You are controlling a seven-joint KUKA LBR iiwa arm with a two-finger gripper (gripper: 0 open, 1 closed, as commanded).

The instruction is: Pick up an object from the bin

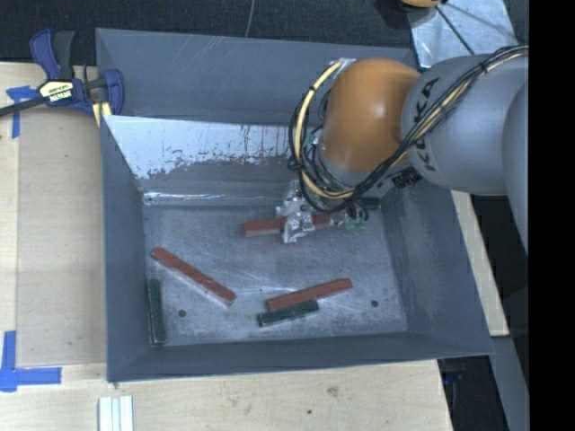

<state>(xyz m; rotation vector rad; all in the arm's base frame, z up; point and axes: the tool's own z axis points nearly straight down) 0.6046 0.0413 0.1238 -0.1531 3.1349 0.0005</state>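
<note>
My gripper [295,221] hangs low over the back middle of the bin floor, under the orange wrist cover. It sits right on a short red-brown flat stick [260,228], whose left end sticks out to the gripper's left. The stick lies flat, roughly level across the view. Nearer the front, a second red-brown stick [310,292] lies beside a dark green stick [287,312].
A long red-brown stick [191,275] lies slanted on the left of the floor. A dark green stick [155,311] lies along the left wall. The arm and its cables cover the bin's back right corner.
</note>
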